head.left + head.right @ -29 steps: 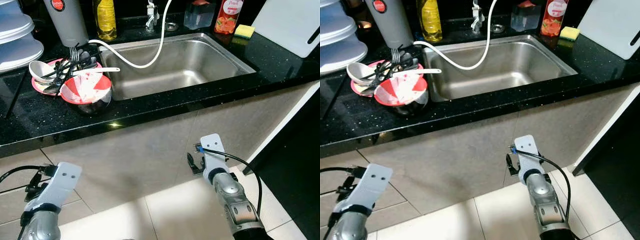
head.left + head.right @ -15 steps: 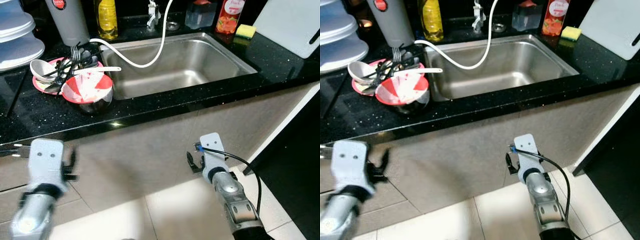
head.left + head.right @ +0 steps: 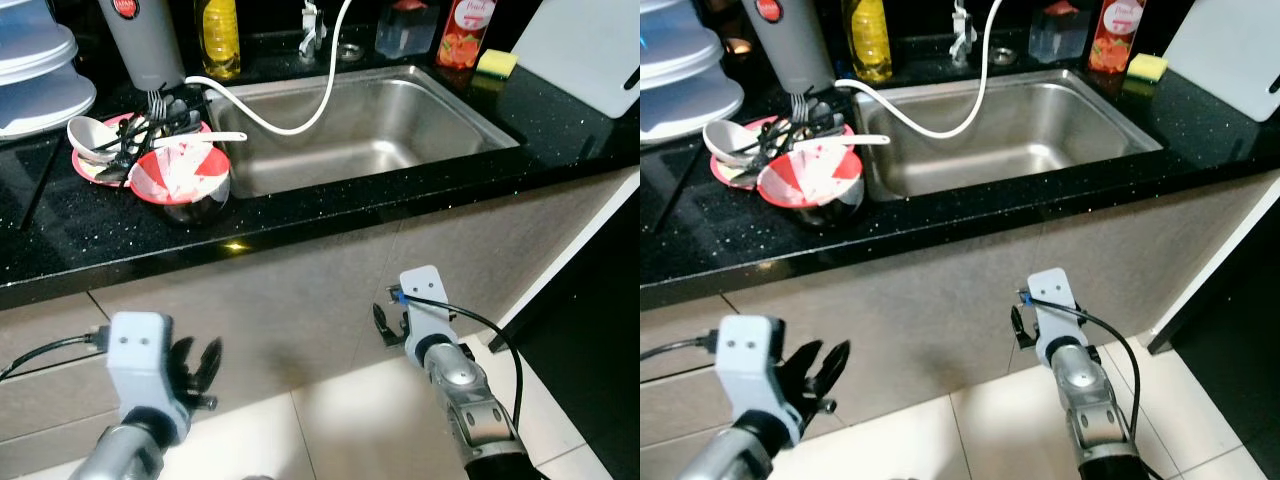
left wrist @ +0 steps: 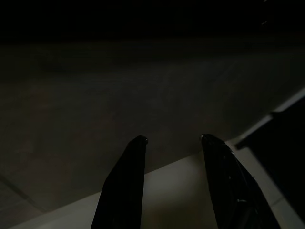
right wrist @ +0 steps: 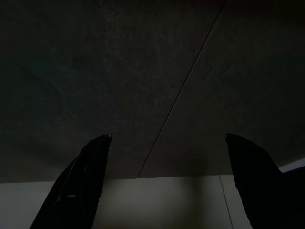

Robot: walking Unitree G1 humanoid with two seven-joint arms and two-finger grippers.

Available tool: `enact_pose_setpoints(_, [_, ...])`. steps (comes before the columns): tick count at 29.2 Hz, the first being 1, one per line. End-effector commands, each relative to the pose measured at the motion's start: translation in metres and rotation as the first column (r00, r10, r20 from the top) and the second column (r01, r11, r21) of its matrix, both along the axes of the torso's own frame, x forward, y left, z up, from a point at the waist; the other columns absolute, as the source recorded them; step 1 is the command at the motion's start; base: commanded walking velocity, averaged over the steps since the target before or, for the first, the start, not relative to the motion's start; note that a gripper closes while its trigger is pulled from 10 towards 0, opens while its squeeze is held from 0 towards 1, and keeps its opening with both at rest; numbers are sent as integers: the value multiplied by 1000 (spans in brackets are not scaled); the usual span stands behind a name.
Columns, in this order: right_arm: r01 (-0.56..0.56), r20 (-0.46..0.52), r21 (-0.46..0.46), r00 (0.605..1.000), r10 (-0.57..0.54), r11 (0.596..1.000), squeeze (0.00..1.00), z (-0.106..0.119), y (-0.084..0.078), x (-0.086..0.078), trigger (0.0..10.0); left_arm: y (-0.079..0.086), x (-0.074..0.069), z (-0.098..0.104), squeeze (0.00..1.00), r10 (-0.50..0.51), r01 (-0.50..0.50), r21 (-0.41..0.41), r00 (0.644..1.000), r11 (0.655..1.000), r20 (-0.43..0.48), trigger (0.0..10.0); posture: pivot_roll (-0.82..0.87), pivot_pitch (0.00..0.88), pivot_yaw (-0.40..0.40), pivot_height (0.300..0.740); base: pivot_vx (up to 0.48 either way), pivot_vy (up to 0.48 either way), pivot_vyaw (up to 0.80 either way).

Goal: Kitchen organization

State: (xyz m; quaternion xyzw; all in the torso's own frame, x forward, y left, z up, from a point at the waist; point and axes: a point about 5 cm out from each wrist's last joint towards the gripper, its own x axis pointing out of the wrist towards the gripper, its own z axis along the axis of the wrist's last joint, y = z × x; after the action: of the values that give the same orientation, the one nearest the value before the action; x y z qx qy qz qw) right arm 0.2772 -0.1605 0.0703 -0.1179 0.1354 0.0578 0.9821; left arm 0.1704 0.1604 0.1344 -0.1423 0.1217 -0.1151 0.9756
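Standing in front of the sink (image 3: 440,110), the robot is looking down at a job that, by my reading, is barely getting started; nothing is being carried, and both arms are hanging low against the cabinet front below the counter (image 3: 60,235). The left hand (image 3: 812,372) is sitting well below the counter edge, down and to the left of the sink, with its fingers (image 4: 125,183) spread apart and nothing between them; the wrist view is showing just dark panel and a strip of pale floor. The right hand (image 5: 167,183) is waiting below the sink's front edge, fingers spread wide, also gripping nothing.

Up on the counter, the dirty pile is sitting untouched just left of the sink: a red-and-white bowl (image 3: 180,178) nearest the counter edge, a pink plate (image 3: 92,168) behind it loaded with a white ladle-like spoon (image 3: 88,133) and dark cutlery (image 3: 150,125); a white utensil (image 3: 205,139) is lying across toward the sink rim. A white hose (image 3: 300,105) is looping into the basin, which is looking bare. Behind the sink, a yellow bottle (image 3: 220,38), a red bottle (image 3: 466,30) and a yellow sponge (image 3: 493,63) are lining the back edge; a white cutting board (image 3: 590,45) is leaning to the right of the sink.

So all the organizing seems left to do; the dishes look like the obvious first target.
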Motion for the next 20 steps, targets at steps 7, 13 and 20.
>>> enact_pose_setpoints(7, [10,-19,8,1000,-10,1000,0,-6,1,-2,10000,-9,22,31,0,-75,47,200,988,979,138,10000,150,0,3,740,0,0,0])
enact_pose_setpoints(13, [15,-15,14,1000,-15,1000,0,-6,2,-4,10000,-6,54,61,0,-87,2,351,970,937,228,10000,132,2,5,740,0,0,0])
enact_pose_setpoints(20, [16,-10,19,1000,-16,1000,0,-5,3,-5,10000,2,91,91,0,-82,-63,454,953,889,292,10000,123,3,5,740,0,0,0])
